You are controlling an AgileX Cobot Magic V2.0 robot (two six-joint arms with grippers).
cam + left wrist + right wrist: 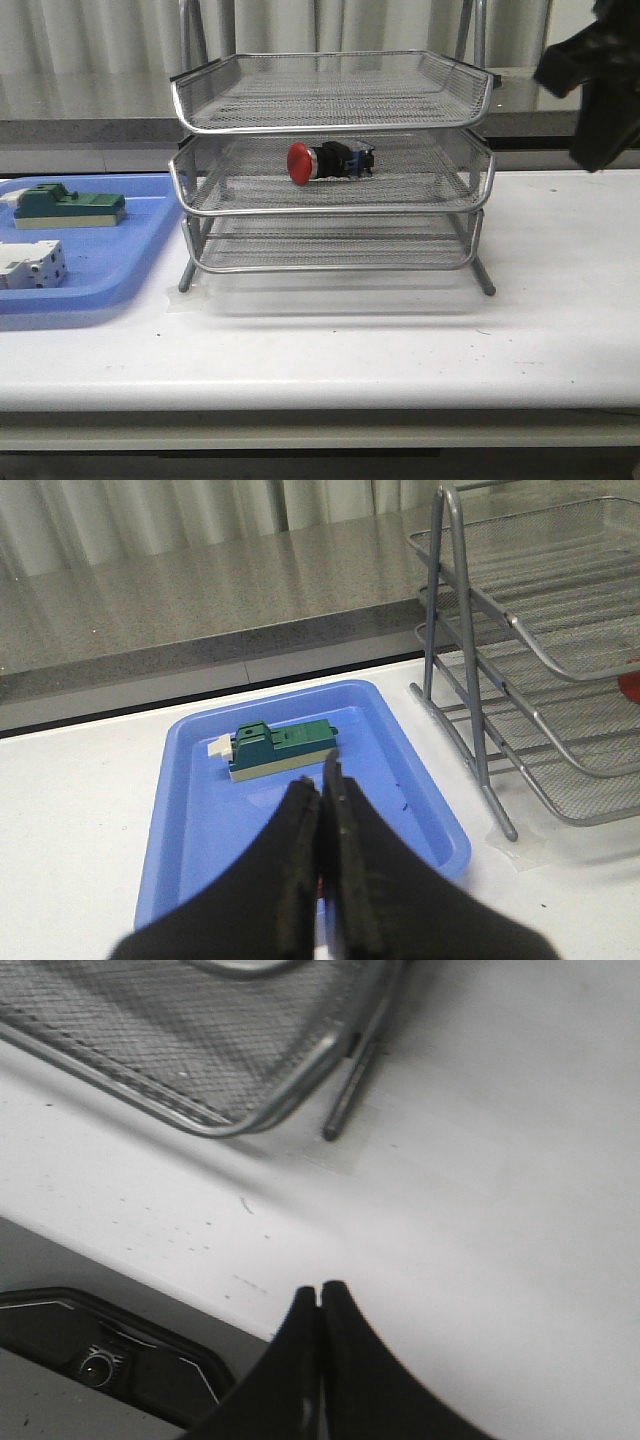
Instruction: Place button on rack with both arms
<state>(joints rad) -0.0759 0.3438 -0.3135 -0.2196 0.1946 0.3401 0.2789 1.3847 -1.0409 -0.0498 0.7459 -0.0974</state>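
The button, red head to the left, lies on its side in the middle tray of the silver wire rack. In the left wrist view the rack shows beside the blue tray, with a sliver of the button's red head at the frame's edge. My left gripper is shut and empty, hanging over the blue tray. My right gripper is shut and empty above the bare table near the rack's corner foot. Part of the right arm shows high at the right of the front view.
A blue plastic tray at the left holds a green-topped block and a white circuit breaker. The green-topped block lies just past my left fingertips. The table's front edge runs close to my right gripper.
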